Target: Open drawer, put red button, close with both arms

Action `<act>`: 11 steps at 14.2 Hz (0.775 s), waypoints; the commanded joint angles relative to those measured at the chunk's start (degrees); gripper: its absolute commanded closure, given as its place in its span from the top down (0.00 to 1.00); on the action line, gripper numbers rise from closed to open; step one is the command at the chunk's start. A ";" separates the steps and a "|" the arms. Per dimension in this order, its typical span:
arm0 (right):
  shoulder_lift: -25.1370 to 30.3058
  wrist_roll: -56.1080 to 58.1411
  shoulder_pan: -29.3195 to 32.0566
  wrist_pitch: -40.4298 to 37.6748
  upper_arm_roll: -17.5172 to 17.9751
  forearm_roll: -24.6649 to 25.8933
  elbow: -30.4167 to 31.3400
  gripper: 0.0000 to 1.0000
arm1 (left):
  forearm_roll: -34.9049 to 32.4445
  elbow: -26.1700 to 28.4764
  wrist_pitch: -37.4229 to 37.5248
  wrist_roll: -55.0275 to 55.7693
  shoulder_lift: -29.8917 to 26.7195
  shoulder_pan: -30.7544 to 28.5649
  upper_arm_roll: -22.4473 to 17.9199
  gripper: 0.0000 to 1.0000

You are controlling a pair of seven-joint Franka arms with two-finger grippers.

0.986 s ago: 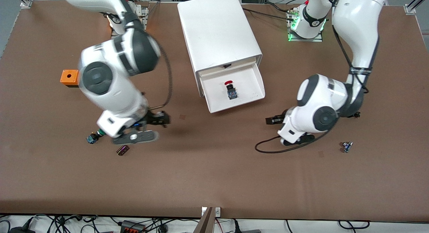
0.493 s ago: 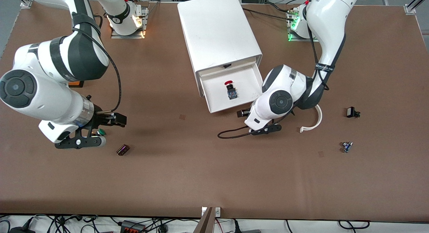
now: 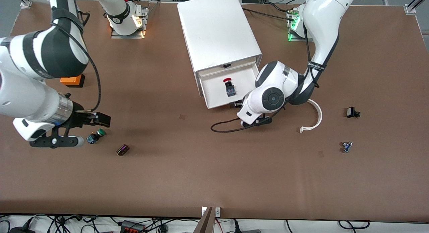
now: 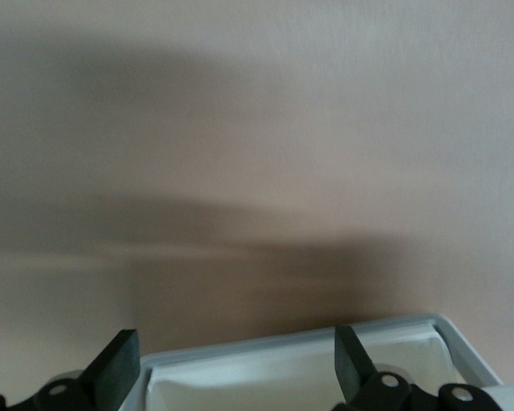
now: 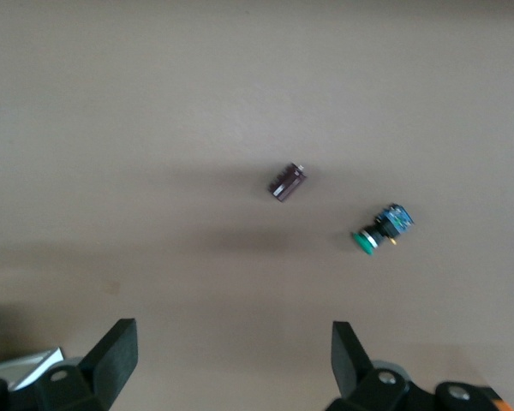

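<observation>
The red button (image 3: 228, 86) lies in the open drawer (image 3: 214, 99) of the white cabinet (image 3: 218, 28). My left gripper (image 3: 235, 104) is open at the drawer's front edge. In the left wrist view the gripper (image 4: 236, 368) has its black fingers (image 4: 118, 366) spread, with the drawer's white front rim (image 4: 283, 353) between them. My right gripper (image 3: 100, 120) is open and empty, high over the table toward the right arm's end. In the right wrist view the gripper (image 5: 233, 355) holds nothing.
A green-capped button (image 3: 95, 136) (image 5: 379, 231) and a small dark cylinder (image 3: 122, 150) (image 5: 287, 182) lie near my right gripper. An orange box (image 3: 71, 80) sits partly under the right arm. Small parts (image 3: 351, 112) (image 3: 346, 146) and a white curved piece (image 3: 316, 117) lie toward the left arm's end.
My left arm swung in to the drawer's front edge, and the drawer with the red button has slid in slightly. My right arm swung away toward its own end of the table.
</observation>
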State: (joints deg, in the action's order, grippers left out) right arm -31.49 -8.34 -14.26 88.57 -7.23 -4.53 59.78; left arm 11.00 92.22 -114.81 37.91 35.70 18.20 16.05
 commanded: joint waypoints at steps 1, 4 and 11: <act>5.63 3.83 4.66 -1.21 0.72 -0.13 4.96 1.00 | 1.66 6.12 -0.24 0.14 -5.10 -1.24 1.35 1.00; 11.61 8.68 10.45 -0.33 2.64 -0.04 11.83 1.00 | 4.90 8.50 -0.07 1.10 -6.43 -1.41 3.29 1.00; 16.99 11.33 15.84 -0.50 8.02 4.70 16.42 1.00 | 5.26 11.31 1.34 5.76 -8.36 -1.67 6.97 1.00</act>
State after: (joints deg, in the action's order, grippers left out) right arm -16.54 2.11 1.00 87.74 -0.34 -0.92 73.60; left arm 14.81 99.94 -113.96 42.57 30.69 17.86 21.08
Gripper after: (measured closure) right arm 0.000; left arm 0.000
